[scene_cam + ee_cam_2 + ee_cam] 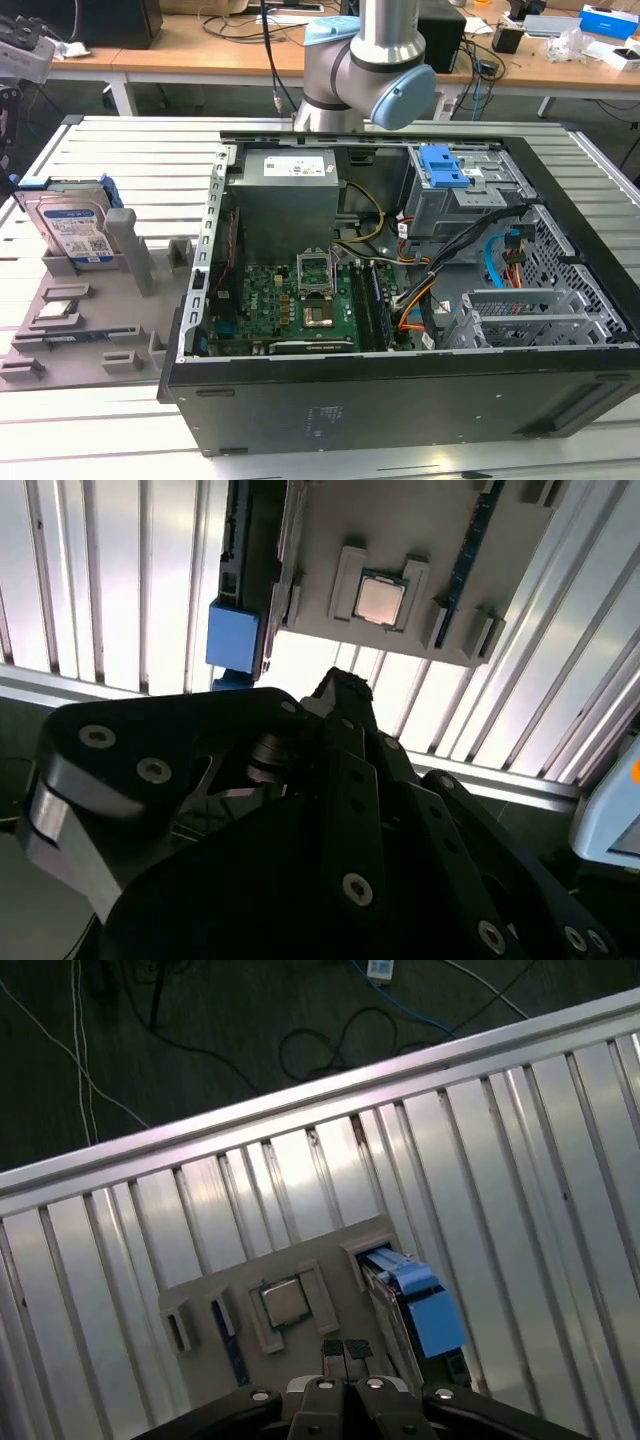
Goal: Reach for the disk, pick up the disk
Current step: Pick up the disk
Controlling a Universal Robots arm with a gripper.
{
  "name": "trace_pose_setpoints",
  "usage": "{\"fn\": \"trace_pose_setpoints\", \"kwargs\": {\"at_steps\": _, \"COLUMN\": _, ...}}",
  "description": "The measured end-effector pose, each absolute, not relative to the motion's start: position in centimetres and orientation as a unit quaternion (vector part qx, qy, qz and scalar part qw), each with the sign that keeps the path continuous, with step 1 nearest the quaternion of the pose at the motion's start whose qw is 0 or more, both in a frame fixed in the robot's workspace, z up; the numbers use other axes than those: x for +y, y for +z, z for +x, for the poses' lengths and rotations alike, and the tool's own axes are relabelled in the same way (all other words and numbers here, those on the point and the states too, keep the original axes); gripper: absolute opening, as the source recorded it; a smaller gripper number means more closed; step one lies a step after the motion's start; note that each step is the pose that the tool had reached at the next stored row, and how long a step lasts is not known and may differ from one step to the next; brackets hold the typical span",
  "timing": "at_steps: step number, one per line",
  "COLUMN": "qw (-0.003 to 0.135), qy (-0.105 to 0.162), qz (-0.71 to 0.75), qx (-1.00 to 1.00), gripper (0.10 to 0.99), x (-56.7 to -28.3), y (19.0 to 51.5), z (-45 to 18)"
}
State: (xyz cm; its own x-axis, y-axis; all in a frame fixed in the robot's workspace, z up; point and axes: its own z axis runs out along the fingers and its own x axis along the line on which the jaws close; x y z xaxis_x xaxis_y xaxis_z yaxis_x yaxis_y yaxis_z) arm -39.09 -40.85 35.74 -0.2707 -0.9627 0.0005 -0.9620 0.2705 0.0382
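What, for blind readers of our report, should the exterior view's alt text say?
A silver disk with a blue side rail stands propped in a grey holder on a slatted metal table, at the exterior view's left. Further right lies an open computer case showing its motherboard, with the robot arm rising behind it.

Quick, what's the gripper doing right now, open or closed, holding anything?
Gripper: jaws closed, holding nothing, not touching the disk.
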Motion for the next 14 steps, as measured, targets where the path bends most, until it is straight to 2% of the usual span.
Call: {"fn": "trace_pose_setpoints", "kwargs": {"at_steps": 14, "qw": 0.013, "qy": -0.014, "qz": 0.683, "qx": -0.730, "gripper": 0.106, "x": -40.85, "y": 35.74, "z": -39.09}}
